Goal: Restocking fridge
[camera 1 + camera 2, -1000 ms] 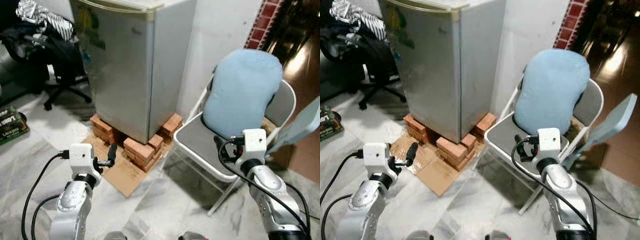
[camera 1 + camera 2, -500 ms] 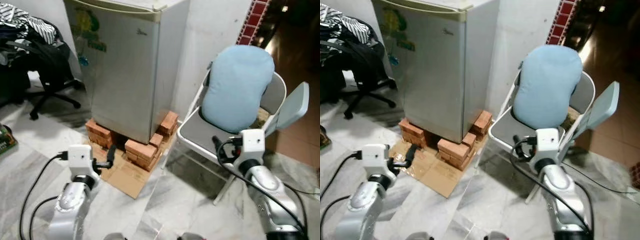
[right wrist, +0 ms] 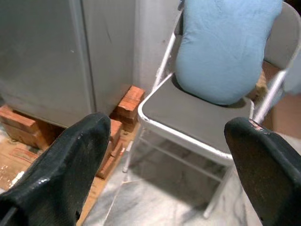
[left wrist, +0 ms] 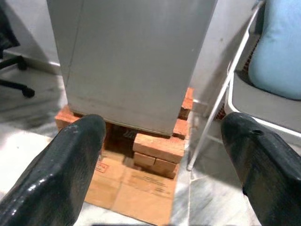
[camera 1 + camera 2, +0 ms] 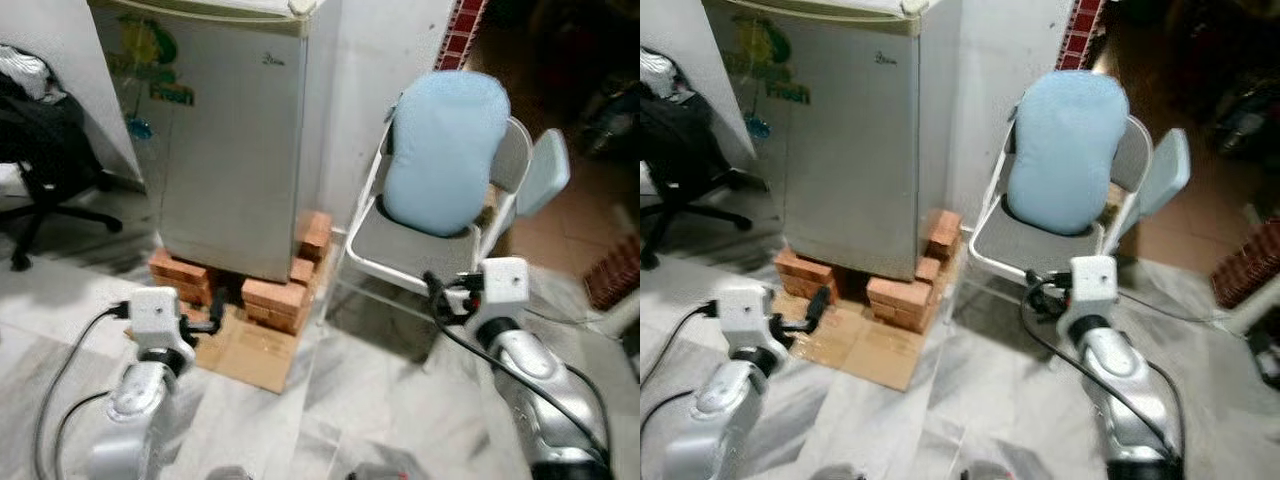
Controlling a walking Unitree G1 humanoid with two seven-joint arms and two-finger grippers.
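A small silver fridge (image 5: 225,140) stands with its door closed, raised on red bricks (image 5: 275,297) over a sheet of cardboard (image 5: 255,350). My left gripper (image 5: 217,308) is held low in front of the bricks, open, with nothing between its fingers (image 4: 70,165); in the left wrist view the fridge (image 4: 131,56) sits straight ahead of it. My right gripper (image 5: 438,297) hangs just before the folding chair (image 5: 400,255), also open and empty, as the right wrist view's gripper (image 3: 169,129) confirms.
A light blue cushion (image 5: 445,150) leans on the grey folding chair right of the fridge. A second pale blue chair back (image 5: 545,172) stands behind it. A black office chair (image 5: 40,170) is at the left, a red-tiled wall edge (image 5: 612,272) at the right. Marble floor lies all around.
The whole picture has shifted: the camera has drawn back and turned, so the chair sits farther off and higher. Both arms keep the same pose, grippers still open.
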